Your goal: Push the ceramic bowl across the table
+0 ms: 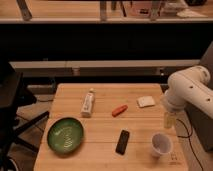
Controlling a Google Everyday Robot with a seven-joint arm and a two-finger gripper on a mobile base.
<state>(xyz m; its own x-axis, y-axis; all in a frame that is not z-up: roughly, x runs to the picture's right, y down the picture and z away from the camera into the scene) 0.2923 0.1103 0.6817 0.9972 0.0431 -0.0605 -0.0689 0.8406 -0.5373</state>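
Even, warm light from above brightens the wooden counter (102,124) while the space behind is dark, and the end effector (169,120) hangs well lit over its right edge.

One view only. You look down on the counter (105,127) from high on its near side, facing the far wall at a steep tilt. Middle range: the counter fills the lower half and its near edge runs off the bottom. A shelf (75,20) crosses the far top. The arm (190,87) enters from the right, and the end effector (169,120) hangs at the counter's right edge. The ceramic bowl (65,135) sits near left.
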